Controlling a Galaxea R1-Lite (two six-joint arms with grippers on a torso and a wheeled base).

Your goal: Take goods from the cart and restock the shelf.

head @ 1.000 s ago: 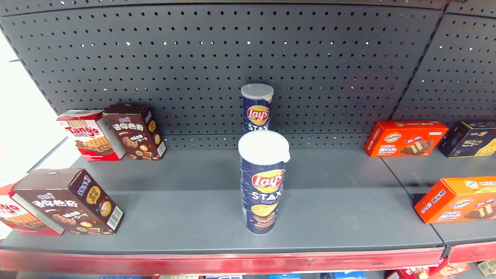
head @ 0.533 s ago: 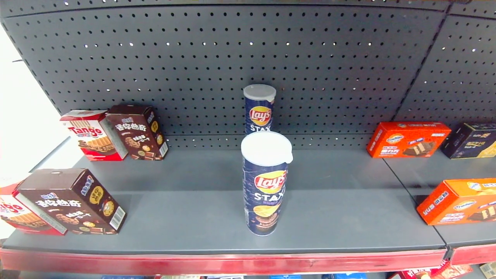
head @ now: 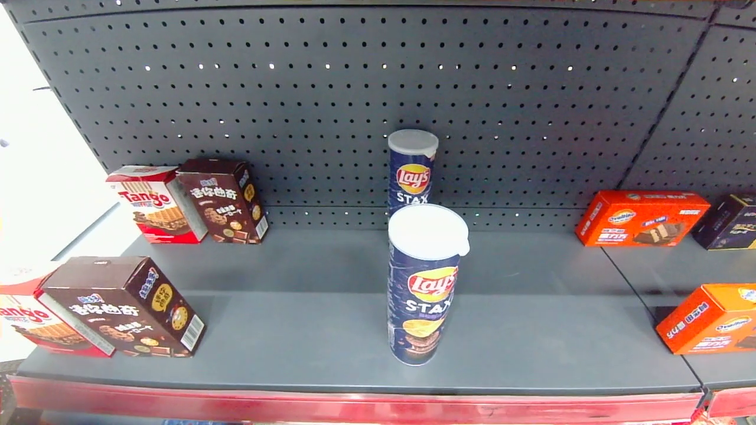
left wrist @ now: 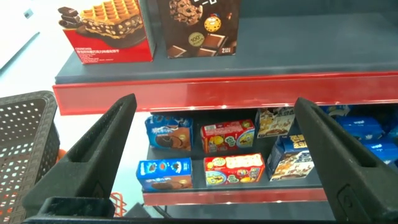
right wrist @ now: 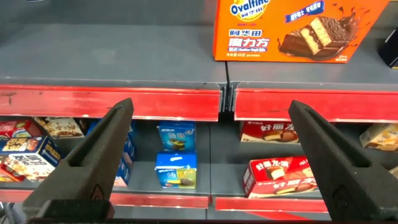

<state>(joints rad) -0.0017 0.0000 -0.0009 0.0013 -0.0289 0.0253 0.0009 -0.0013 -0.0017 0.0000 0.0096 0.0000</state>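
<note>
Two cans stand upright mid-way along the shelf [head: 295,330]: front chip can [head: 424,283] near the edge, rear chip can [head: 412,168] straight behind it at the pegboard [head: 295,88]. Your left gripper [left wrist: 216,104] and right gripper [right wrist: 211,107] both gape wide, empty, facing the red shelf lip.

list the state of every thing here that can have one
front chip can, upright, lid on
back chip can, upright, lid on
left claw, open, empty
right claw, open, empty
front brown box, closed
front orange box, closed
</note>
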